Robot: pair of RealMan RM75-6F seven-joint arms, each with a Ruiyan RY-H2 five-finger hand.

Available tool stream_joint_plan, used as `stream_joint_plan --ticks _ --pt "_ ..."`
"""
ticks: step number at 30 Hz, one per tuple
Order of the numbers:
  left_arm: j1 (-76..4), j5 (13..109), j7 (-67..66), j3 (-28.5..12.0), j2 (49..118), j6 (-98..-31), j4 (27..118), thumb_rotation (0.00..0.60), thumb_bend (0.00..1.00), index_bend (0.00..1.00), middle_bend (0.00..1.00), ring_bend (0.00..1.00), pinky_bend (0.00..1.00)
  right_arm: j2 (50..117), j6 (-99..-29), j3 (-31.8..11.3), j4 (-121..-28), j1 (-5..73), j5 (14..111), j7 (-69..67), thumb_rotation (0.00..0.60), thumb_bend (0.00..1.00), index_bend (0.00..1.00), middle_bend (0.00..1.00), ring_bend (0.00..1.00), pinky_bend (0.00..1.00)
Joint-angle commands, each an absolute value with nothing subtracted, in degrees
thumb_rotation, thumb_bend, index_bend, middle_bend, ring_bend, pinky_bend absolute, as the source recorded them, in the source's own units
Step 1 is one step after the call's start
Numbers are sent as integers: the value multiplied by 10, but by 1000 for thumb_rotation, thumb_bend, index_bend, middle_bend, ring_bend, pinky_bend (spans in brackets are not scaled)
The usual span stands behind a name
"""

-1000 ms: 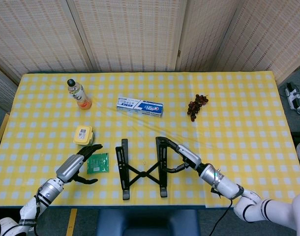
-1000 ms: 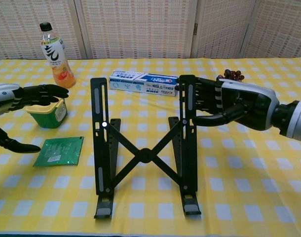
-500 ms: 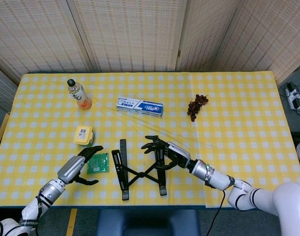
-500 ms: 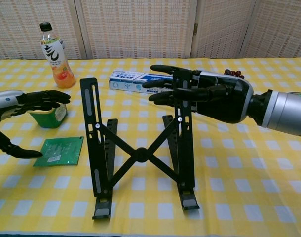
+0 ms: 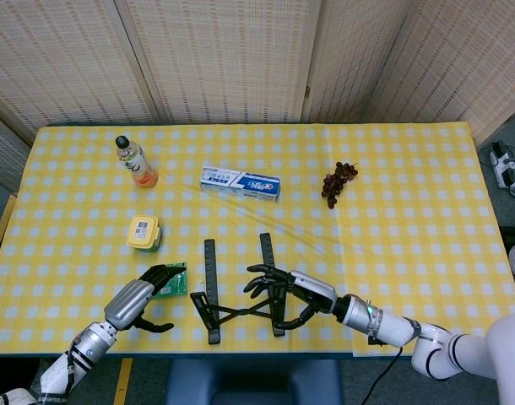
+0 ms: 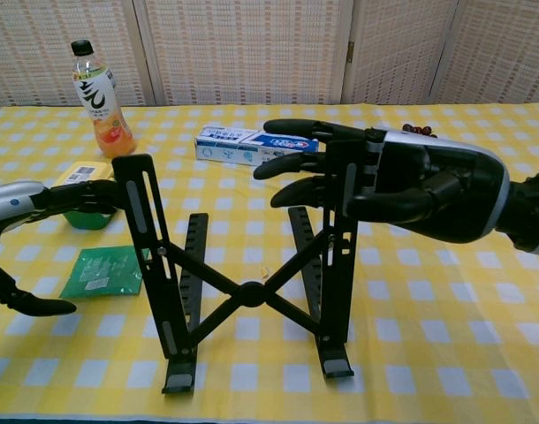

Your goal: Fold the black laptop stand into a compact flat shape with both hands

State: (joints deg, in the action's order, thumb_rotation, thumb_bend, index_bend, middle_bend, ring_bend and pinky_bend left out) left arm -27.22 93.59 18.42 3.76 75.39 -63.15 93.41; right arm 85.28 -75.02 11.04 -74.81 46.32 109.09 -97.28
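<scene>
Stand (image 6: 243, 291) right rail top hidden by right hand (image 6: 402, 181).

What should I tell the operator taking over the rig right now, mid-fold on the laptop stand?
Right hand: open at the top of the right upright of the black laptop stand, fingers reaching across it.
Left hand: fingertips at the top of the left upright; whether they grip it, I cannot tell.
Stand: near the front table edge, partly raised, cross brace in an X, not flat.
Nearby: green packet and yellow container beside the left hand.
Done: both hands brought to the uprights.
Left: press the two sides together and lay the stand down flat.
</scene>
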Motion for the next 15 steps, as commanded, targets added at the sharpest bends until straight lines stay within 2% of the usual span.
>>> stream_joint_plan --ticks 1,15 --pt "-274 942 169 41 760 -632 939 600 210 115 157 141 108 844 -760 123 -760 457 1096 -960 600 261 96 250 256 77" --pt "-274 917 115 31 779 -631 938 600 209 137 182 163 116 864 -776 164 -747 441 1103 -953 600 261 96 250 256 78"
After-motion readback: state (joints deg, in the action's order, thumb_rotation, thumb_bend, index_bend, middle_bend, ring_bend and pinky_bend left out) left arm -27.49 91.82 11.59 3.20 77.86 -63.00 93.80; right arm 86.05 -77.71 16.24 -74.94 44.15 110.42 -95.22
